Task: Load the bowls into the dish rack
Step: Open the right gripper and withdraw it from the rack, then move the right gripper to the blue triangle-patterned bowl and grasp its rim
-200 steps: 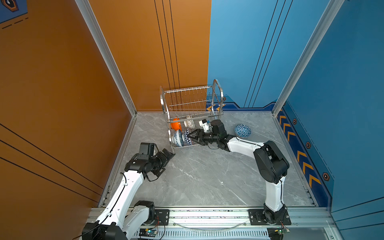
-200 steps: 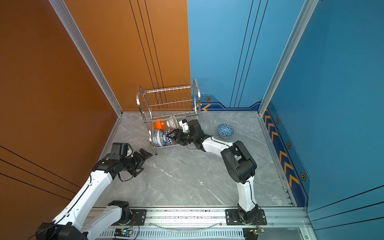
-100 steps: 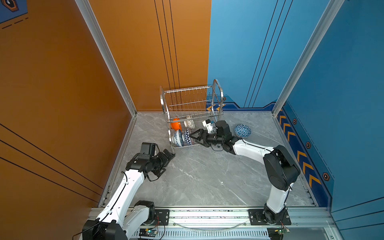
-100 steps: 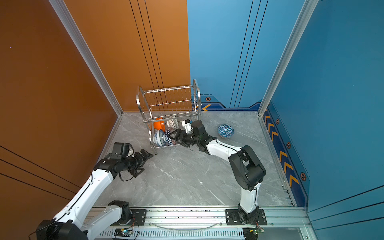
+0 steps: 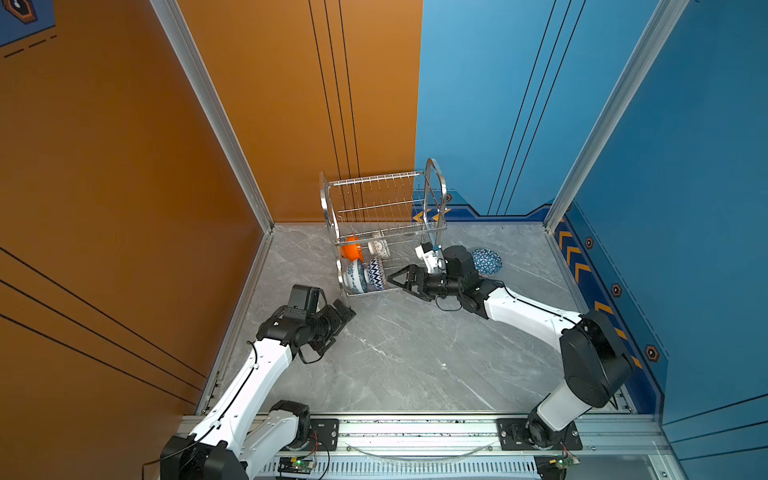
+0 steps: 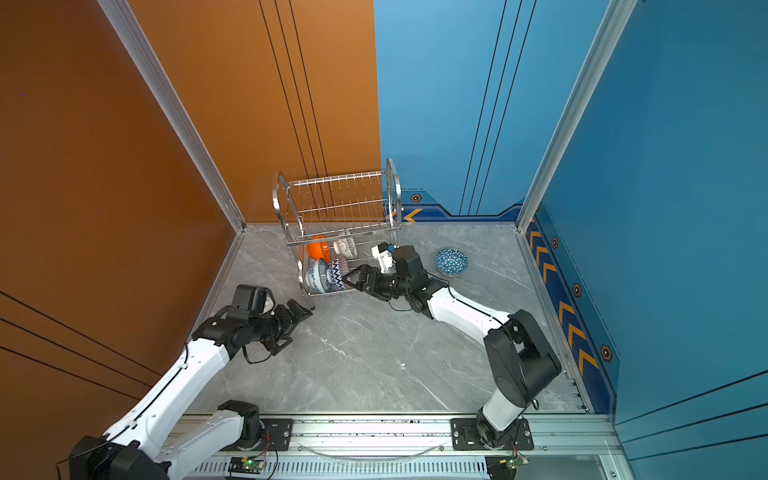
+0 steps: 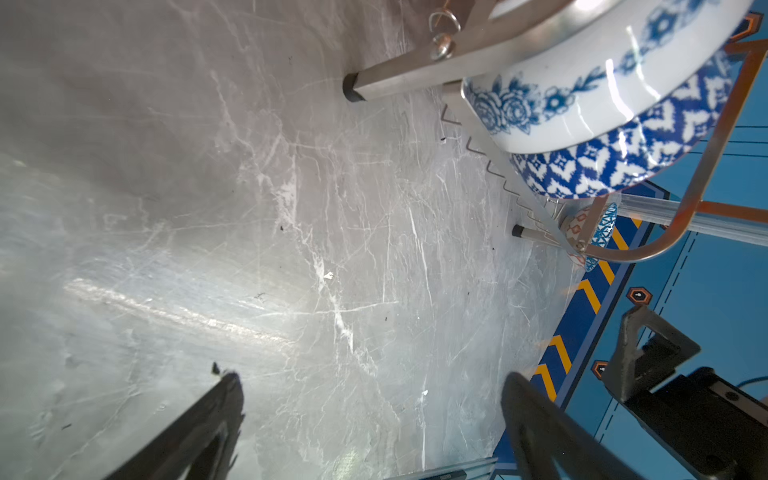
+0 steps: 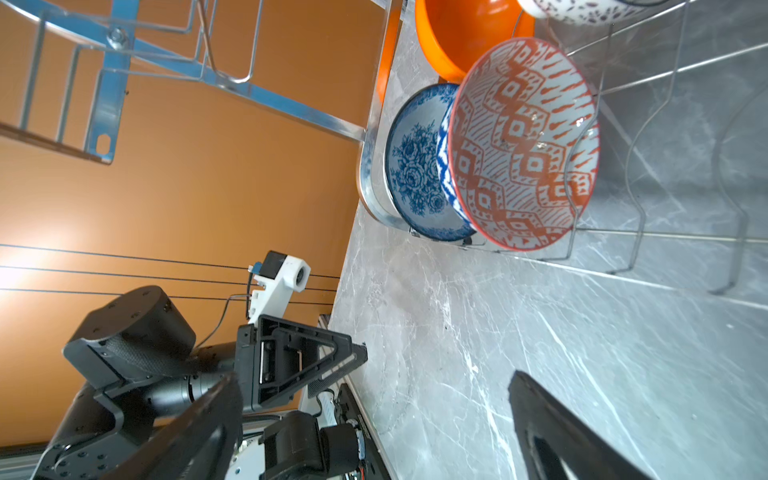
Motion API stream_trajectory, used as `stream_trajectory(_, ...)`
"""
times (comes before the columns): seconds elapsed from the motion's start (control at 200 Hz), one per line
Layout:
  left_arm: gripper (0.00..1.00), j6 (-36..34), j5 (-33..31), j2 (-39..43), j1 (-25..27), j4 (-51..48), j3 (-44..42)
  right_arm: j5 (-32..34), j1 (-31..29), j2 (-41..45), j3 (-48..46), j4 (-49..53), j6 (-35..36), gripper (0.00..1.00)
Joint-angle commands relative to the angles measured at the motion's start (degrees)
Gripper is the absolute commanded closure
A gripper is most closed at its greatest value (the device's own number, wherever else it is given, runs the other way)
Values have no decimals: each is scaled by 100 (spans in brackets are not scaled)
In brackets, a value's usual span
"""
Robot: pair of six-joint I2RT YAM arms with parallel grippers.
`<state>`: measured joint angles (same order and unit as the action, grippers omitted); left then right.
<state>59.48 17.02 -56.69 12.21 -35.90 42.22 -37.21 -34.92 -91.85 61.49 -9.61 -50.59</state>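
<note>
Presently found four of the five bowls stood on edge in the wavy-wire lower shelf of the two-tier shiny steel wire dish rack (image 5: 434, 183). Logged the near row: blue-white floral bowl (image 5: 356, 277) against the arched side frame, orange-white geometric bowl (image 8: 523, 145) leaning on it or very nearly. Logged the far row: plain glossy orange bowl (image 5: 351, 250) and white bowl with black lattice (image 5: 380, 248). Saw nothing on the upper tier. Located the fifth, the blue-white triangle-patterned bowl (image 5: 487, 262), on the grey marble-look tabletop (image 5: 415, 353), beyond the rack's end and near the right arm's wrist. Looked dome-up; could not confirm.

Recorded right gripper (image 5: 398, 280) with jaws spread wide and empty, tips aimed at the geometric bowl and just short of it. Recorded left gripper (image 5: 343, 311) likewise agape, holding nothing, low by the rack's near corner foot.

Judged the step in hand: clearing the right gripper from the rack before fetching the last bowl. Advised backing straight out with jaws wide, so neither finger clipped the geometric bowl's rim or the shelf wires. Reckoned a nudge enough to topple the leaning pair. Advised then swinging over the triangle bowl, pinching its edge, and aiming for a free slot further along the shelf.
</note>
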Motion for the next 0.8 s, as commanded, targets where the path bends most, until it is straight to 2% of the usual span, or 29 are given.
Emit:
stream_trajectory(0.0,2,17,-459,-99,302,-102,322,248,61,479,-235,812,551,0)
stream_trajectory(0.26,2,14,-1042,-668,1238,88,839,1247,553,1811,-867,2110,994,0)
stream_trajectory(0.475,2,28,-1294,-1133,1772,387,1141,2506,1419,2688,-1049,3442,1295,0)
stream_trajectory(0.661,2,-174,-1385,-1674,2208,433,1640,3129,2730,2571,-1012,3764,876,0)
stream_trajectory(0.796,2,-321,-1375,-2002,2402,435,2037,3132,3350,1688,-507,3935,697,0)
